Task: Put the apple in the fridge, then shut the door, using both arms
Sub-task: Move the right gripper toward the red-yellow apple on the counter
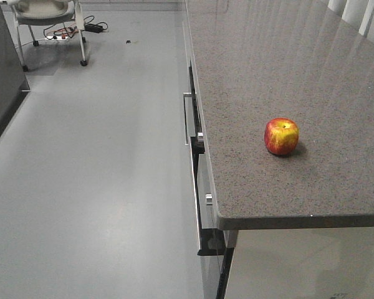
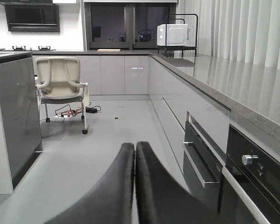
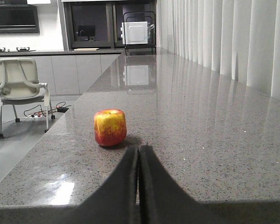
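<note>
Right wrist-mounted view has our right end effector [image 3: 139, 148] low over the near edge of the grey stone counter [image 3: 210, 140], its two dark fingers pressed together with nothing between them. The apple [image 3: 110, 127] sits on the counter ahead of this end effector and a little to its left, near but clearly apart from it. It stands upright, with its red-and-yellow skin facing us and its yellow dimple on top. Beyond the apple the counter runs far ahead of the end effector to a white microwave [image 3: 135, 32] at the far end. Pale curtains [image 3: 224, 37] hang along the end effector's right side. Off to its left, down on the floor, stands a light office chair [image 3: 18, 79].

Our left end effector [image 2: 135, 145] hangs over the grey floor [image 2: 107, 135] beside the counter's cabinet fronts, and its fingers are also closed against each other and empty. To its right we see a drawer handle [image 2: 200, 163] and a dark oven front with a silver knob [image 2: 247, 159]. Ahead and to its left, the chair has loose cables [image 2: 77, 111] on the floor beside it. Closer on the left stands a tall dark grey panel [image 2: 16, 112] with a white side; we cannot tell whether it belongs to the fridge.

From the front-facing view, the apple rests alone near the counter's front corner, with neither end effector in sight.
</note>
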Available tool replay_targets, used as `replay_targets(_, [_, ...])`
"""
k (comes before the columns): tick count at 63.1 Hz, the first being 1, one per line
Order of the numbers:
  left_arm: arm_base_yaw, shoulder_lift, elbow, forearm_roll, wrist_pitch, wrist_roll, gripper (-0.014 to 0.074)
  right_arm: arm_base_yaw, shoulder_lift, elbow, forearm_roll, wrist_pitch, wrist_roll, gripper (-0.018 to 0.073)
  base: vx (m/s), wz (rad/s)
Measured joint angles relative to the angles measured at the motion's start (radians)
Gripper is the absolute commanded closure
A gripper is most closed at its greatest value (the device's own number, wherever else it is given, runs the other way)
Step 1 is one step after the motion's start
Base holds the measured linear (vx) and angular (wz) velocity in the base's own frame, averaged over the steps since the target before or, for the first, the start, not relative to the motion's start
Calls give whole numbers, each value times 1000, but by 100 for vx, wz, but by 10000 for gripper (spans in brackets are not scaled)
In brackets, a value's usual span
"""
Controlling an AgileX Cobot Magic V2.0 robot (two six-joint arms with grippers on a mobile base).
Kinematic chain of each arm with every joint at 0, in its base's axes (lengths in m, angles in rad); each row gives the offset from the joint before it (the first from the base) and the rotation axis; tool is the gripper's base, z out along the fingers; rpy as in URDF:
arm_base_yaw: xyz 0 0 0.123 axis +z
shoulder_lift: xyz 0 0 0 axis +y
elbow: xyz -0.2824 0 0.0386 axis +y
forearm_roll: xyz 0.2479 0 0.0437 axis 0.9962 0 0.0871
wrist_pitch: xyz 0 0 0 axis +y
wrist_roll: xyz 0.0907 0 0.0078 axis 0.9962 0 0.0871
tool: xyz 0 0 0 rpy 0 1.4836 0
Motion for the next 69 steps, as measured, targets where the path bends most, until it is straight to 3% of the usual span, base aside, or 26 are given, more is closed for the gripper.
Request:
replay_targets(39, [0,0,0,0,0,0,603,0,0,-18,10,-54,0,563,0,0])
replay_targets(69, [0,0,0,0,0,0,603,0,353,-584,-38,442,0,556,0,0])
